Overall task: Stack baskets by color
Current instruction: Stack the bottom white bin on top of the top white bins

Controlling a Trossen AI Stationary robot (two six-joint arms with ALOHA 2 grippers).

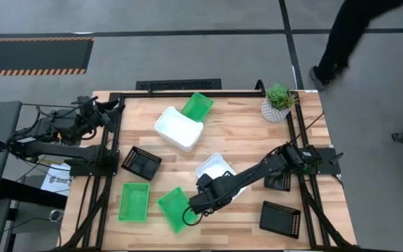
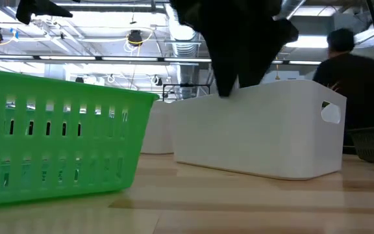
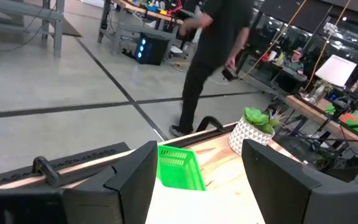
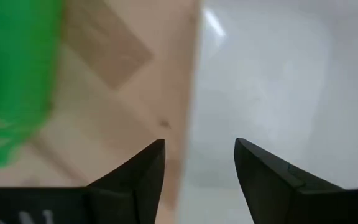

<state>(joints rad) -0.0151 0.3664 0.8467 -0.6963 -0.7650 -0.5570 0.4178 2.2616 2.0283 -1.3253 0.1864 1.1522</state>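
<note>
My right gripper [image 4: 199, 146] hangs open, pointing down, over the near left rim [image 4: 192, 112] of a white basket [image 1: 214, 168] at the table's middle. One fingertip stands over the wood, the other over the basket's inside. It touches nothing. Just to its left lie two green baskets [image 1: 173, 208] [image 1: 133, 201] near the front edge. Another white basket [image 1: 179, 128] and a third green one [image 1: 196, 106] sit at the far middle. Black mesh baskets lie at the left [image 1: 141, 162], the near right [image 1: 280, 218] and under the right arm [image 1: 278, 182]. My left gripper [image 3: 197, 180] waits open at the far left.
A small potted plant [image 1: 278, 103] stands at the far right corner. A person in dark clothes [image 1: 348, 35] walks on the floor beyond that corner. Black frame rails [image 1: 110, 150] run along the table's left and right sides by the arm bases.
</note>
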